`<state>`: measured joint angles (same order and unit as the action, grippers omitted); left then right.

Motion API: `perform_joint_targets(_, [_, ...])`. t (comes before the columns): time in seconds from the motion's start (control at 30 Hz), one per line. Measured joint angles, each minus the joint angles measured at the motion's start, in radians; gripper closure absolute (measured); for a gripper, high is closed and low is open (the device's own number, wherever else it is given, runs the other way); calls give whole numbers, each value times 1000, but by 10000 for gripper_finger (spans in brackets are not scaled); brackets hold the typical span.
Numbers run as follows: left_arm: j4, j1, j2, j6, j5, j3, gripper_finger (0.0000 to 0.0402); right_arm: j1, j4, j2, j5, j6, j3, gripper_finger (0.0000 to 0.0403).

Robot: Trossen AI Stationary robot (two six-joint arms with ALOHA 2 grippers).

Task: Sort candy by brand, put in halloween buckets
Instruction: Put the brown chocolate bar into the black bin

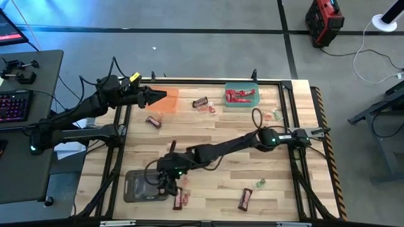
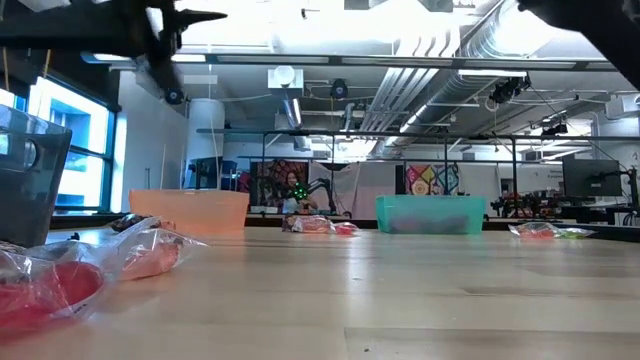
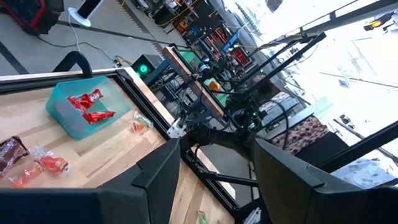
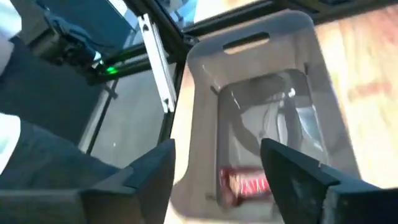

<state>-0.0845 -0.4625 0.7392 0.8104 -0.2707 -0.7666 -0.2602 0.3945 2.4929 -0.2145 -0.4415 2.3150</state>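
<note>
Three tubs stand on the table in the high view: an orange tub (image 1: 165, 99) at the far left under the left gripper (image 1: 158, 96), a green tub (image 1: 242, 94) at the far middle holding red sweets (image 1: 238, 96), and a grey tub (image 1: 140, 186) at the near left edge, where the right gripper (image 1: 165, 183) hovers. Loose candy is left to sort: brown bars (image 1: 201, 102) between the far tubs, more near the front edge (image 1: 245, 198), and small pale pieces (image 1: 273, 115).

Low view: the orange tub (image 2: 189, 212) and green tub (image 2: 430, 213) stand well apart; their contents are hard to make out.

Left wrist view: its fingers (image 3: 152, 180) are spread, holding nothing; the green tub (image 3: 84, 109) shows red wrappers.

Right wrist view: the fingers (image 4: 149, 174) are parted above the grey tub (image 4: 205, 68), and one brown bar (image 4: 245, 183) lies inside. Sorting looks partly done.
</note>
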Motion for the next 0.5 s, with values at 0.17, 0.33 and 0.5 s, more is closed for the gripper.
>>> perform_joint_targets(0.17, [1,0,0,0,0,0,213,16,323,-84,-1,74,0,165])
perform_joint_targets(0.33, [1,0,0,-1,8,0,213,-16,674,-115,-3,110,-2,165])
perform_joint_targets(0.5, [0,0,0,0,10,0,213,-88,941,-127,-3,103,-100,165])
